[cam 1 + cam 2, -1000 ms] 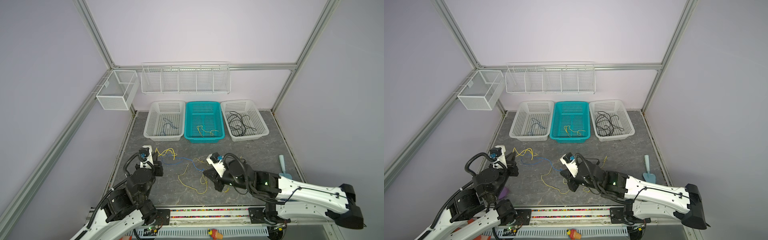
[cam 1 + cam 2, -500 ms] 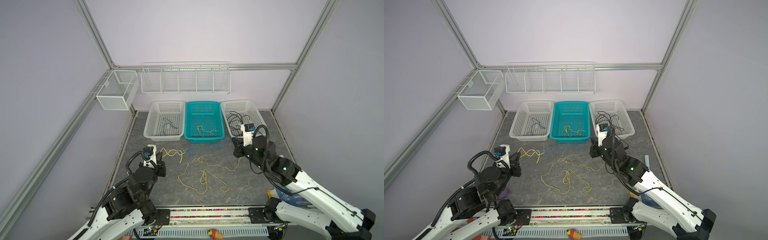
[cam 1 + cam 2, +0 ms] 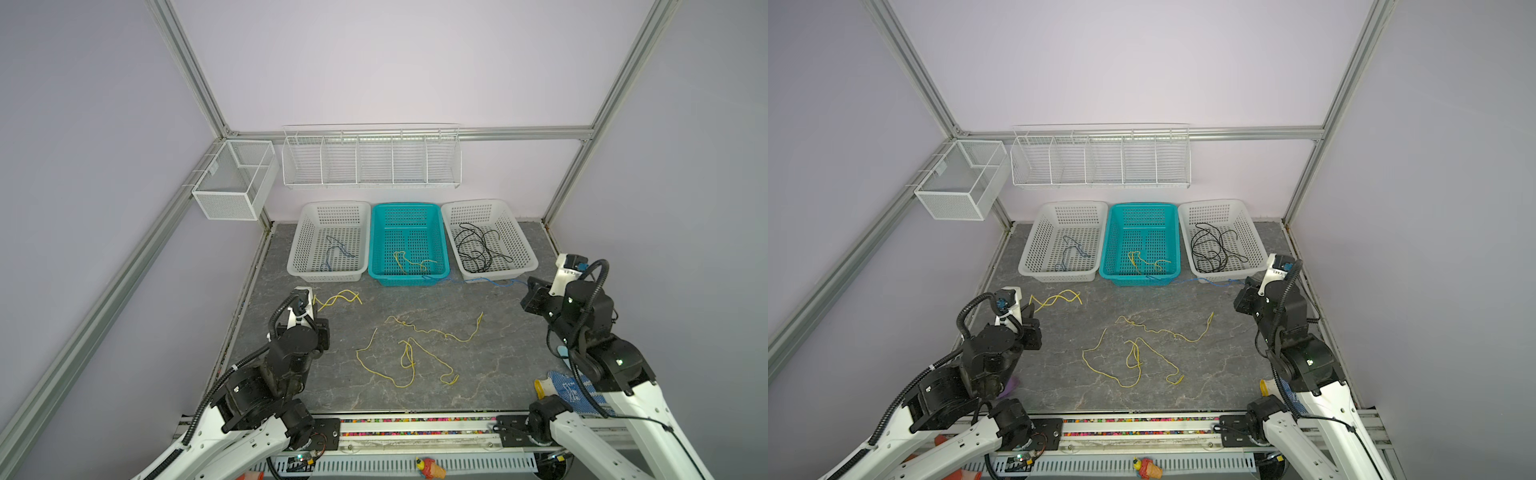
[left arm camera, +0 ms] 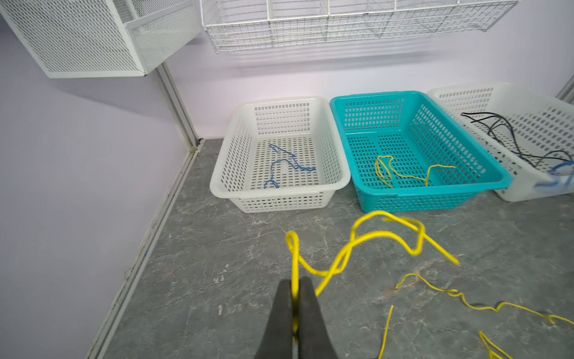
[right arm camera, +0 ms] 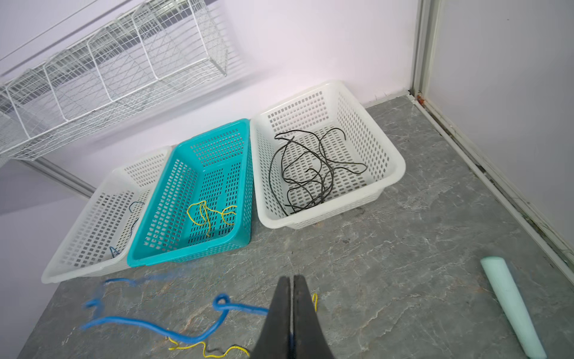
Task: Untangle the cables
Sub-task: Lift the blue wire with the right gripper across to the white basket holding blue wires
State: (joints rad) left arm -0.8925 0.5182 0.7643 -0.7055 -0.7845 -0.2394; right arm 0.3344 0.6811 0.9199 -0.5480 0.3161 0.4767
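My left gripper (image 4: pixel 295 284), at the table's left (image 3: pixel 309 305), is shut on a yellow cable (image 4: pixel 366 237) that loops out over the table (image 3: pixel 338 297). Far right, my right gripper (image 5: pixel 291 279) (image 3: pixel 530 291) is shut on a blue cable (image 5: pixel 139 323), which trails left along the basket fronts (image 3: pixel 469 281). Loose yellow cables (image 3: pixel 415 353) (image 3: pixel 1142 353) lie spread mid-table. In the baskets lie a blue cable (image 3: pixel 338 251), a yellow cable (image 3: pixel 409 262) and black cables (image 3: pixel 478 249).
Three baskets line the back: white (image 3: pixel 324 274), teal (image 3: pixel 409 276), white (image 3: pixel 498 274). Wire racks (image 3: pixel 370 160) hang on the wall above. A pale green scoop (image 5: pixel 512 304) lies by the right wall. A blue-patterned cloth thing (image 3: pixel 573 390) sits under the right arm.
My right arm swung from mid-table to the far right, drawing the blue cable out along the basket fronts. The left gripper shifted slightly right with its yellow cable. The loose yellow cables stayed where they lay.
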